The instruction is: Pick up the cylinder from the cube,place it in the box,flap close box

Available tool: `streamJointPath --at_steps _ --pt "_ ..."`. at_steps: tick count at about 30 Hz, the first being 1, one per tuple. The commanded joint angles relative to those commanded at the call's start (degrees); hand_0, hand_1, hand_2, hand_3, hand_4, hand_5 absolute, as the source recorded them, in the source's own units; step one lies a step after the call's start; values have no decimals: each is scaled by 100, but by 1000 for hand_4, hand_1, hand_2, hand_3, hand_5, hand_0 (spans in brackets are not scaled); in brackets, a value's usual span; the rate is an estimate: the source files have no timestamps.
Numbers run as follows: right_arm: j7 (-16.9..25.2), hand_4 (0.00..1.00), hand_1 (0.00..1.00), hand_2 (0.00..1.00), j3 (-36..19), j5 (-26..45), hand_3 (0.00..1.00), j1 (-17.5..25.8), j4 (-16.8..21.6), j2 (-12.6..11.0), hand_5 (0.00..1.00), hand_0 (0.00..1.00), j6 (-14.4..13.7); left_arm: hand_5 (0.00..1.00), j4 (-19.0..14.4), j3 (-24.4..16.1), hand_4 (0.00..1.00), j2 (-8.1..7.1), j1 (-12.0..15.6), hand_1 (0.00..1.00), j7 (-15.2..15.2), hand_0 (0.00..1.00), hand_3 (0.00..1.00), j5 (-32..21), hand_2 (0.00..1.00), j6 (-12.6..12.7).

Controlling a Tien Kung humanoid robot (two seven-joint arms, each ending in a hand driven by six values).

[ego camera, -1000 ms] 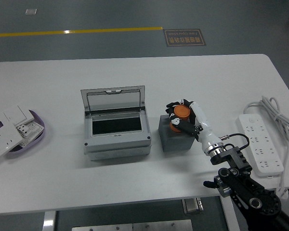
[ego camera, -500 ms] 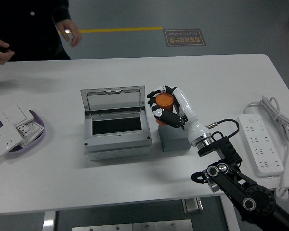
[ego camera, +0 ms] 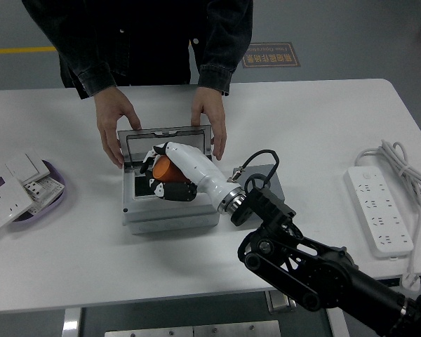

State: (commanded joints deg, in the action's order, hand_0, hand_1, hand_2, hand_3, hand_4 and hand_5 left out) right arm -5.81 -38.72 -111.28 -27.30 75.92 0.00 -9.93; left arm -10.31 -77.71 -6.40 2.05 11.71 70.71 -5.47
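Now right hand (ego camera: pixel 170 174) clasping orange cylinder (ego camera: pixel 161 167), reaching leftward over open box (ego camera: pixel 170 210)

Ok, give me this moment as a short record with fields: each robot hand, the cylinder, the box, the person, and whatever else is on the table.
right hand: over the open box, fingers closed on the orange cylinder
left hand: not in view
orange cylinder: held above the box's opening
box: grey, lid up
person: at the far side, one hand on the box's left rear corner, the other hand on its right
purple dish: far left, holding white switches
power strip: right side, cable coiled behind it
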Motion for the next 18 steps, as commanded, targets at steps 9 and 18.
streamJointPath --at_steps 9,18 --pt "-654 2 257 309 491 -1582 291 -441 -123 0 2 87 369 300 0 -40 721 -14 -7 665 19 636 637 51 582 -2" --pt "-564 2 285 362 626 -1656 399 -610 -203 0 2 138 547 300 0 -33 721 -30 -11 664 15 636 638 65 582 -5"
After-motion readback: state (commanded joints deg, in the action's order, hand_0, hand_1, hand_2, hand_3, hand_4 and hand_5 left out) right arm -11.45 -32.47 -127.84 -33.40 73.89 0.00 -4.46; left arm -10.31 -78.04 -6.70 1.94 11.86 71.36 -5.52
